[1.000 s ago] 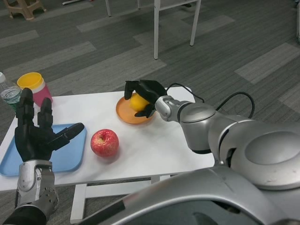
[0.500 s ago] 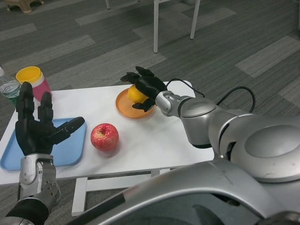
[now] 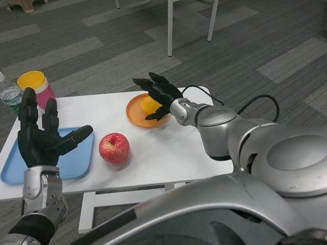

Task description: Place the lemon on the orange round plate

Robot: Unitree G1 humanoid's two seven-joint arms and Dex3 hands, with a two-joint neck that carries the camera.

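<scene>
Lemon (image 3: 148, 104): on the orange round plate (image 3: 137, 115), just beneath the right hand (image 3: 159, 96); long axis unclear.
Right hand: fingers spread, holding nothing.
Left hand (image 3: 41, 138): spread, near left.

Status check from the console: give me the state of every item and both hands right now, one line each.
lemon: lying on the orange round plate, partly hidden by the right hand.
orange round plate: flat on the table, holding the lemon.
right hand: fingers spread over the lemon, grip not evident.
left hand: open, raised above the blue tray.
apple: upright on the table, untouched.
yellow cup: upright, open-topped.
</scene>
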